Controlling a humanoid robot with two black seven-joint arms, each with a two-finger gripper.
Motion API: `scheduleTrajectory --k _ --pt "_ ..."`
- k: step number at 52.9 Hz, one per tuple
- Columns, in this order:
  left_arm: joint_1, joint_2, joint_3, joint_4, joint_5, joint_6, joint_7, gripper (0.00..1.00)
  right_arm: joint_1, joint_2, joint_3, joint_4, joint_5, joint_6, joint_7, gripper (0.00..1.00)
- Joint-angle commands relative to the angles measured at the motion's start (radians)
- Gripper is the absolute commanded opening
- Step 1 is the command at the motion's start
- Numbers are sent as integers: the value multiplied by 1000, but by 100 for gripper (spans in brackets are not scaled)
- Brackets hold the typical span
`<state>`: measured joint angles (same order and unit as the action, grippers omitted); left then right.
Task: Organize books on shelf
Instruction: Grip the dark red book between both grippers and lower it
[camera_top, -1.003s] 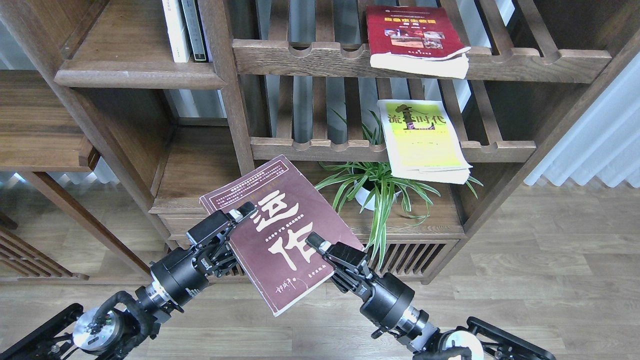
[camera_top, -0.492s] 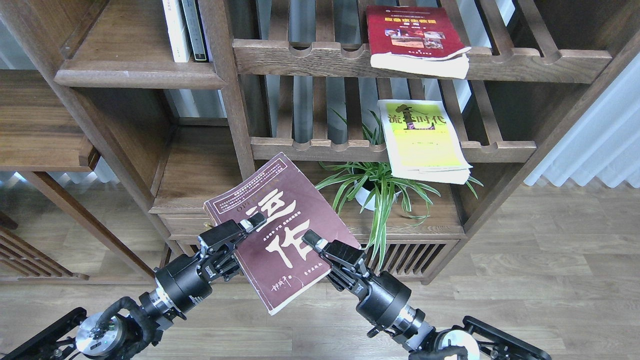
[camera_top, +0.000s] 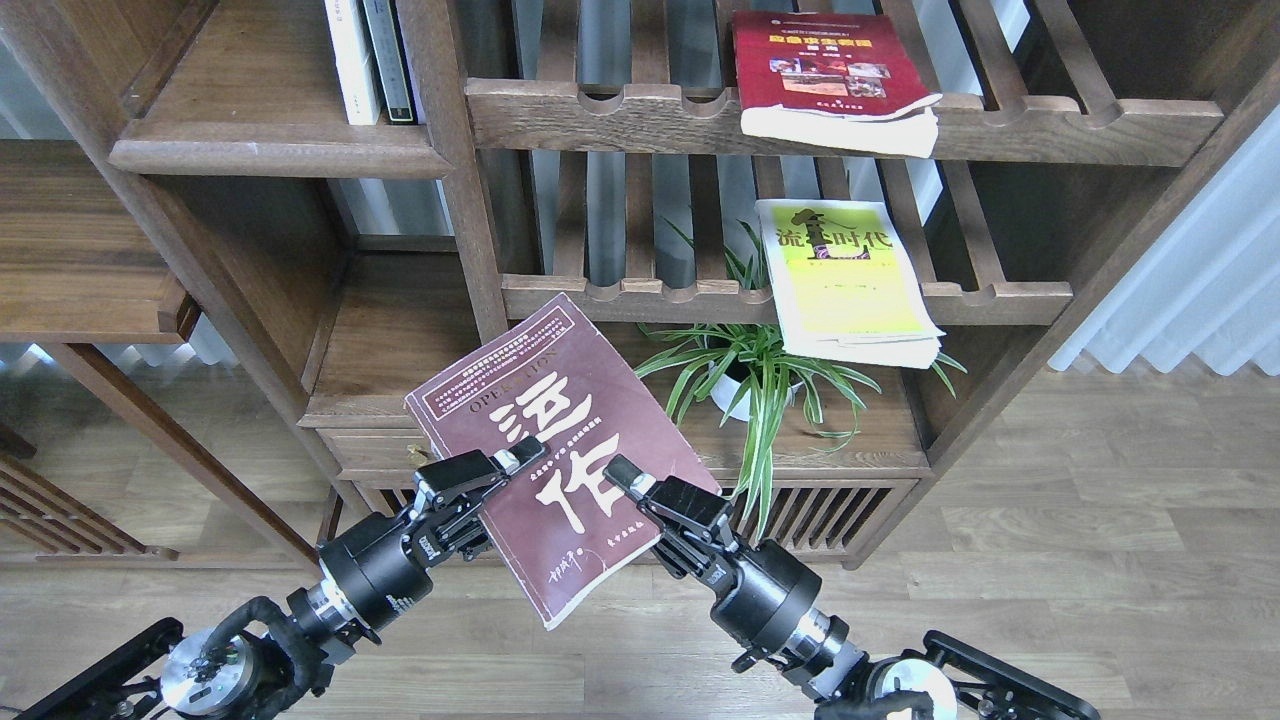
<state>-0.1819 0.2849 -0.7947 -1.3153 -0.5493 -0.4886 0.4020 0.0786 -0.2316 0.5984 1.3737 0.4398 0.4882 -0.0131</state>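
The maroon book (camera_top: 555, 450) is a large paperback w/ big white Chinese characters down its cover, smaller white text near the top, and a corner pointing down toward the floor; it's tilted, held in the air in front of the lower part of the bookcase, its upper corner overlapping the front rail of the lower slatted rack (camera_top: 700, 296). The left gripper (camera_top: 500, 468) reaches in from the lower left; one finger lies across the cover w/ its pale tip (camera_top: 528, 455) beside the characters, and the book's left edge sits in the jaws, so it's pinching the book. The right gripper (camera_top: 640, 492) comes in from the lower right; its top finger rests on the cover near the right edge, the other finger is hidden behind the book, so it too looks clamped on that edge. The book thus sits between the two grippers, spanning from one to the other. The yellow-green book (camera_top: 850, 275) lies on the lower slatted rack, overhanging its front rail, above a potted plant (camera_top: 750, 375). The red book (camera_top: 830, 75) lies on the upper slatted rack (camera_top: 620, 115). The shelf (camera_top: 270, 140), a solid board at upper left, carries two thin upright volumes (camera_top: 370, 60), well apart from both grippers.
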Motion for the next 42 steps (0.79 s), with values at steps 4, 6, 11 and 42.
scheduleTrajectory --k 4,6,11,42 --pt "1 2 0 1 0 0 0 8 1 6 3 -2 -12 0 2 63" --pt "1 2 -1 2 0 0 0 9 0 6 11 -2 -16 0 4 70" --pt "1 2 -3 2 0 0 0 9 -2 8 17 -1 -18 0 10 74" --pt "18 137 -8 -7 37 0 -11 7 0 6 126 -74 -21 0 13 91"
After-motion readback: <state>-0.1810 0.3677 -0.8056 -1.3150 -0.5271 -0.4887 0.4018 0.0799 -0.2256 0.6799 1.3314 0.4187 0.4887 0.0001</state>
